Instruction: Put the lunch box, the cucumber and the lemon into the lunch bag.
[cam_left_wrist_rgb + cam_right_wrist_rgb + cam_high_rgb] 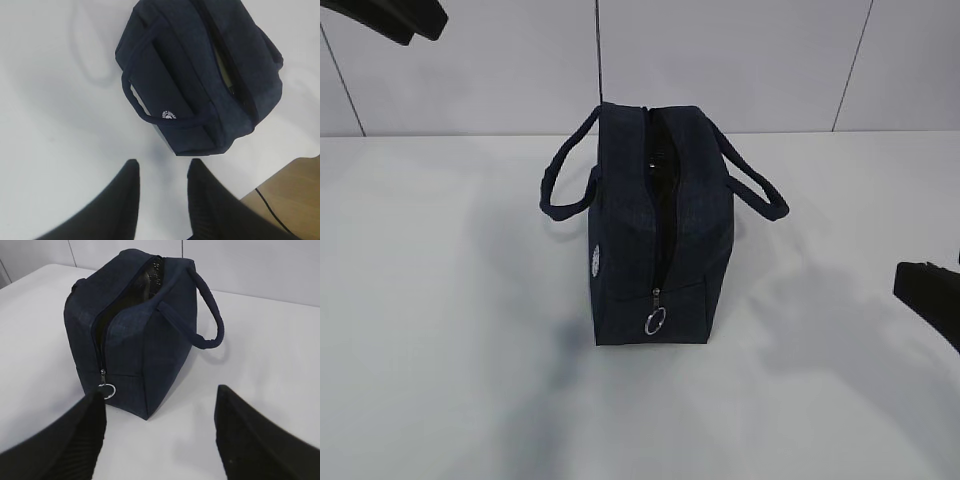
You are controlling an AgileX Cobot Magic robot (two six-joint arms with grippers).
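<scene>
The dark navy lunch bag [620,230] stands upright in the middle of the white table, its top zipper open as a narrow slit and its metal ring pull [655,322] hanging at the near end. In the left wrist view the lunch bag [190,75] shows a pale green sliver [225,75] inside the slit. The cucumber and the lemon are out of view. My left gripper [162,167] is open and empty, above the table beside the bag. My right gripper [160,400] is wide open and empty, near the bag's [150,330] ring-pull end.
The bag's two loop handles [565,185] [755,185] hang out to either side. The white table's edge, a wooden floor [295,195] and a thin cable show in the left wrist view. A white panelled wall [720,60] stands behind the table.
</scene>
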